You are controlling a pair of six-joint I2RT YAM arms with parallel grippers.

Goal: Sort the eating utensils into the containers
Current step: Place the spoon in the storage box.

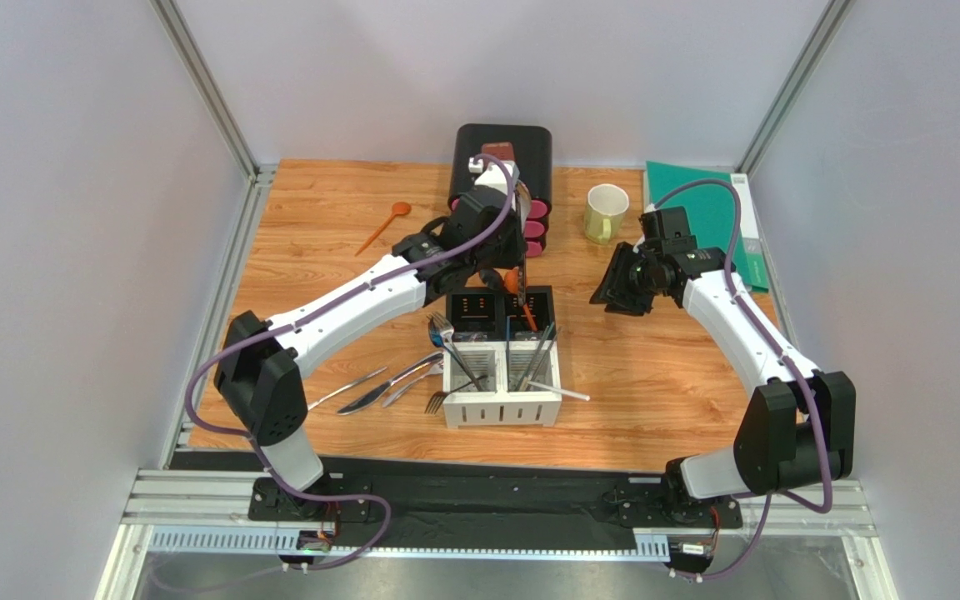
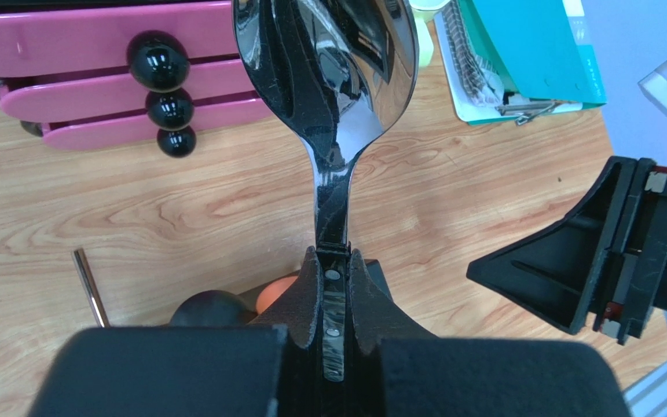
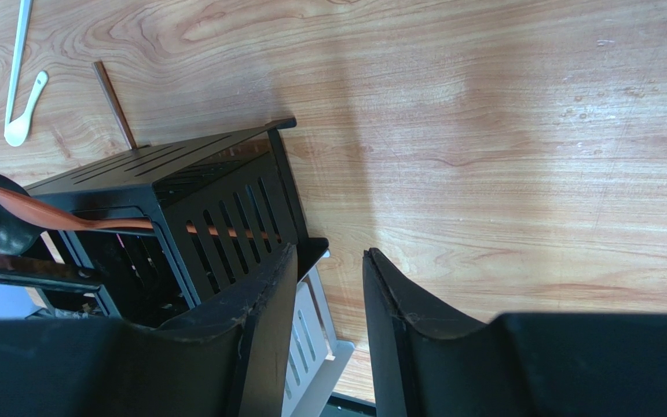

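While L gripper (image 2: 334, 261) is clamped tight on the silver spoon (image 2: 328, 78) handle over the caddy (image 1: 501, 409) rear black bins, bowl tip's cropped in wrist view, arm hides it from top, R gripper (image 3: 330, 256) half-open, empty, beside caddy.

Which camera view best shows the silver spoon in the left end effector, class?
The left wrist view: the silver spoon fills the frame, handle clamped in the left end effector. The top external view mostly hides it under that end effector; the right wrist view misses it.
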